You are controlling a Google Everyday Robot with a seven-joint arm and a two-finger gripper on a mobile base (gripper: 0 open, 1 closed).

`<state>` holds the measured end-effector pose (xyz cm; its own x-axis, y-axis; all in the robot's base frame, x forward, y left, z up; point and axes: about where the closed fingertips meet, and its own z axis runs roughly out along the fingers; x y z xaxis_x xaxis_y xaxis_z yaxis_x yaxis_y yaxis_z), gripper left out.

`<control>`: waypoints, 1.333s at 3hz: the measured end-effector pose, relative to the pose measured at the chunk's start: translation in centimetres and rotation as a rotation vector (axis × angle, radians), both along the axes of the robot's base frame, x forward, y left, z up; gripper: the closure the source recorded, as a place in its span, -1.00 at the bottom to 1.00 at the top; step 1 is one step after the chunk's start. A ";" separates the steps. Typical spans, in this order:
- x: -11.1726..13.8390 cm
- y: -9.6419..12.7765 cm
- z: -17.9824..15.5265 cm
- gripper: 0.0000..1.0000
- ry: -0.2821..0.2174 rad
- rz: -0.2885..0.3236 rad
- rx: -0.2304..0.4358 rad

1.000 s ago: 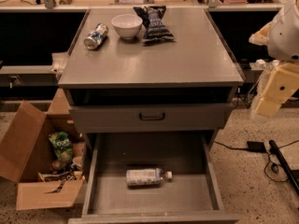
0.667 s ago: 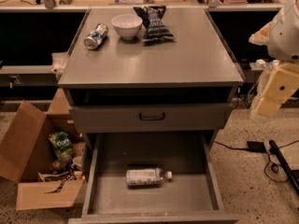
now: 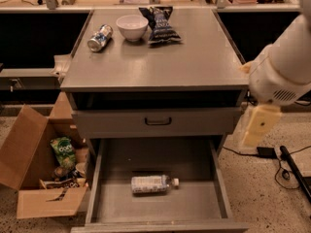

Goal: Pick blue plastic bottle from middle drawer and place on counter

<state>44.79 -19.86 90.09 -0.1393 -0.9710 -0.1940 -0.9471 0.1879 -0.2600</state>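
The blue plastic bottle (image 3: 151, 183) lies on its side on the floor of the open middle drawer (image 3: 112, 198), with its white cap pointing right. The counter (image 3: 194, 57) is the grey cabinet top above it. My gripper (image 3: 256, 127) hangs pale yellow below the white arm, just off the cabinet's right side at the height of the closed upper drawer front. It is well above and to the right of the bottle and holds nothing that I can see.
A blue-and-silver can (image 3: 99, 38), a white bowl (image 3: 132, 27) and a dark snack bag (image 3: 160, 24) sit at the back of the counter. An open cardboard box (image 3: 39, 169) with snacks stands on the floor at left. Cables (image 3: 291, 164) lie at right.
The arm and gripper have come down and a little to the left, closer to the cabinet's right side. The bottle and the items on the counter have not moved.
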 end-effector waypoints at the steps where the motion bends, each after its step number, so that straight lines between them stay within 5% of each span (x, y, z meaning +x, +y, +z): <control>1: 0.0 2.1 -6.7 -1.00 0.010 0.070 0.031; 3: 0.9 7.1 -18.4 -1.00 0.049 0.134 0.165; 4: 0.8 10.1 -23.2 -1.00 0.121 0.139 0.283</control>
